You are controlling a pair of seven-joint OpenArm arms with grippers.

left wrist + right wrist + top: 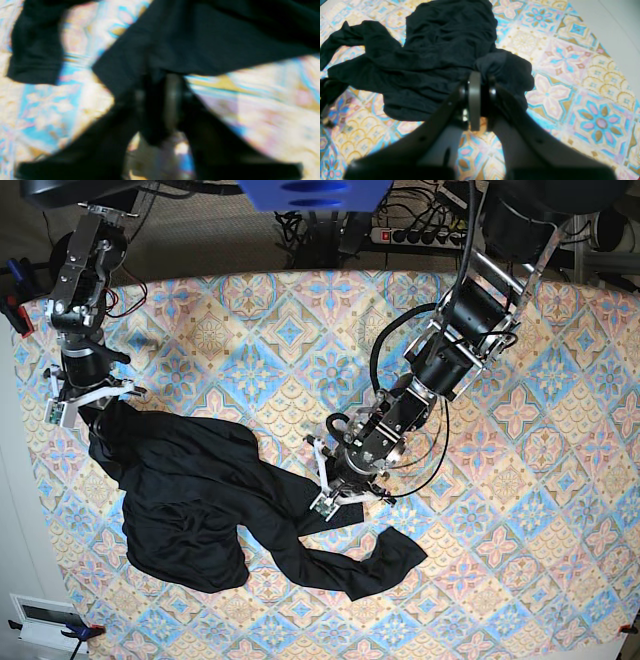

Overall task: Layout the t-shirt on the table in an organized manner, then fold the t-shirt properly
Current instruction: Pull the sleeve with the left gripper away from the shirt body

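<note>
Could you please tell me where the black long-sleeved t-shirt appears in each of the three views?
Left wrist: black long-sleeved t-shirt across the top, blurred.
Right wrist: upper left and centre, bunched at the right gripper.
Base: lower left.
Shared landmark: the pastel diamond-tiled tablecloth.

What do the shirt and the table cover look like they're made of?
The t-shirt: thin, soft matte black fabric, probably a knit; it bunches and wrinkles freely. The table cover: likely a printed cloth with tile patterns, faintly creased; the material under it isn't visible.
</note>
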